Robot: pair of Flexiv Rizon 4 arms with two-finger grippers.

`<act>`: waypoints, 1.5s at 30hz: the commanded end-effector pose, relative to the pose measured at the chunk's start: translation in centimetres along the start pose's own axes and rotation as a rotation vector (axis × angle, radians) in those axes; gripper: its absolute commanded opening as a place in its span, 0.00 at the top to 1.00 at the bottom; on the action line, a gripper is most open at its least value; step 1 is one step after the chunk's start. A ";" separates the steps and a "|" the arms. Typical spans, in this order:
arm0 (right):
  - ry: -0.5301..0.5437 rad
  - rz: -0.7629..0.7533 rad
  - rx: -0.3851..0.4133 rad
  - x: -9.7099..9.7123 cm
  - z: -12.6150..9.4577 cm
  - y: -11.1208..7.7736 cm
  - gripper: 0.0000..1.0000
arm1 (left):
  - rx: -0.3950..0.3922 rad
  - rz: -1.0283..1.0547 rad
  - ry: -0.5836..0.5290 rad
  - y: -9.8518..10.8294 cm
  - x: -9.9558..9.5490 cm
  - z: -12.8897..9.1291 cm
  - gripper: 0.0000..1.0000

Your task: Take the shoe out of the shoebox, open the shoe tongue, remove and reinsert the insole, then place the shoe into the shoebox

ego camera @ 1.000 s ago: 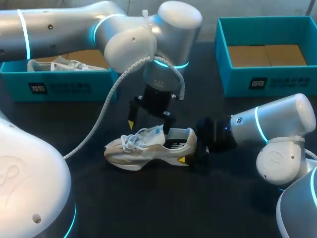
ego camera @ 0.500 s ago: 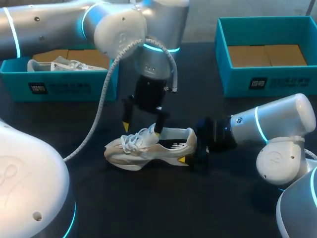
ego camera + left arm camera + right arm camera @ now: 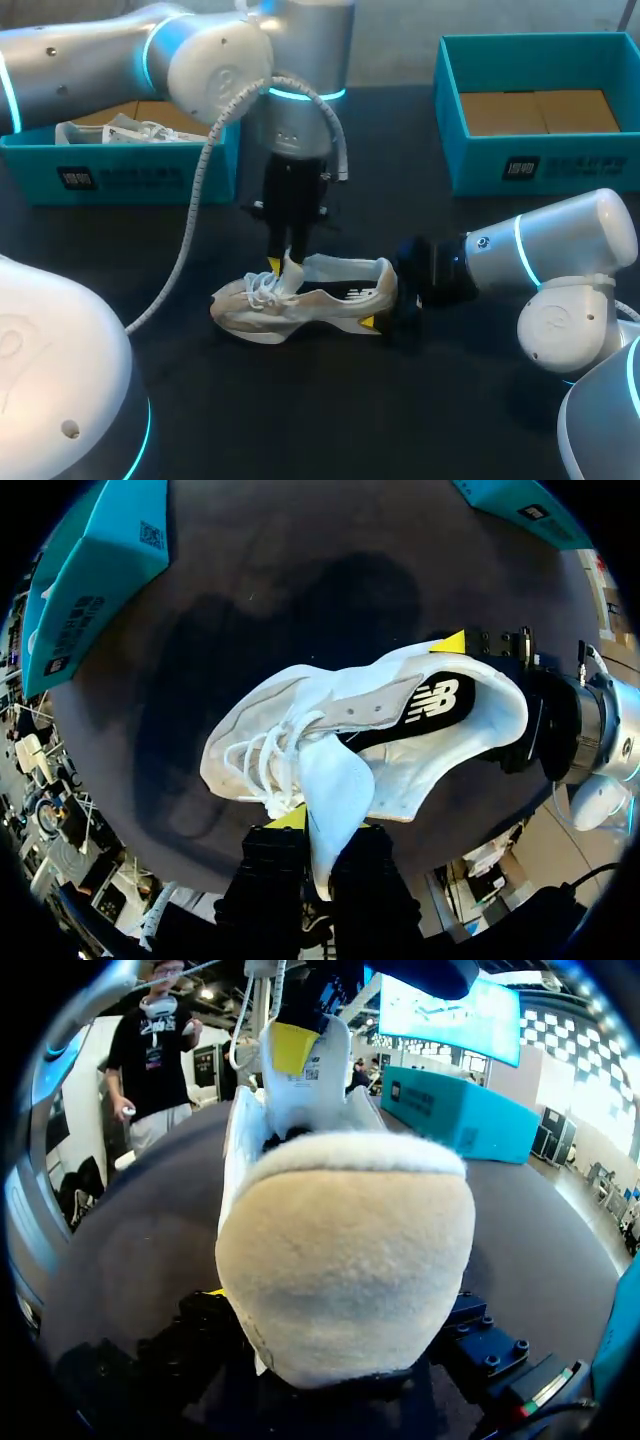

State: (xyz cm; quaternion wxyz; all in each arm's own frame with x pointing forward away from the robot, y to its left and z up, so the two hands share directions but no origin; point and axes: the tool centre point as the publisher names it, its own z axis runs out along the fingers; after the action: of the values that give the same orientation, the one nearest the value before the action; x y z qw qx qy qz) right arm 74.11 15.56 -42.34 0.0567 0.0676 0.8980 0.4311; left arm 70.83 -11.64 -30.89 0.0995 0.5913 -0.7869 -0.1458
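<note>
Centre frame, the left gripper (image 3: 284, 266), spread above the sneaker (image 3: 320, 298) a second ago, has dropped and now pinches its raised tongue (image 3: 335, 785). The sneaker stays on the dark table (image 3: 300, 420), its heel clamped by the right gripper (image 3: 388, 300).

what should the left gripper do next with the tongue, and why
Probably lift the tongue gently up and toward the toe. The left gripper appears shut on it, the right gripper holds the shoe at its heel, and the insole is only partly exposed, so the opening likely needs widening first.
</note>
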 end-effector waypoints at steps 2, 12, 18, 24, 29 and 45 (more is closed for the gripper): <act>-0.004 0.001 0.008 0.2 0.2 0.1 1.00 | 0.044 -0.004 0.067 1.7 -1.9 -0.5 1.00; -0.004 0.001 0.008 0.2 0.2 0.1 1.00 | 0.065 -0.037 0.089 2.4 -4.2 -0.3 1.00; -0.004 0.001 0.008 0.2 0.2 0.1 1.00 | 0.066 -0.069 0.092 2.2 -5.6 0.6 1.00; -0.004 0.001 0.008 0.2 0.2 0.1 1.00 | 0.050 -0.100 0.088 2.0 -6.9 2.7 1.00; -0.004 0.001 0.008 0.2 0.2 0.1 1.00 | 0.053 -0.127 0.075 1.8 -7.6 4.1 1.00; -0.004 0.001 0.008 0.2 0.2 0.1 1.00 | 0.072 -0.208 0.086 1.3 -10.3 7.1 0.52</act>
State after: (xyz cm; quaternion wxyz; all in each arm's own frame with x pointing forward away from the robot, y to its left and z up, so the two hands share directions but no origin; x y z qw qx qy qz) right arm 74.08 15.60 -42.32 0.0565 0.0677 0.8980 0.4311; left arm 70.39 -1.33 -36.63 0.0920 0.6770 -0.7221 -0.1087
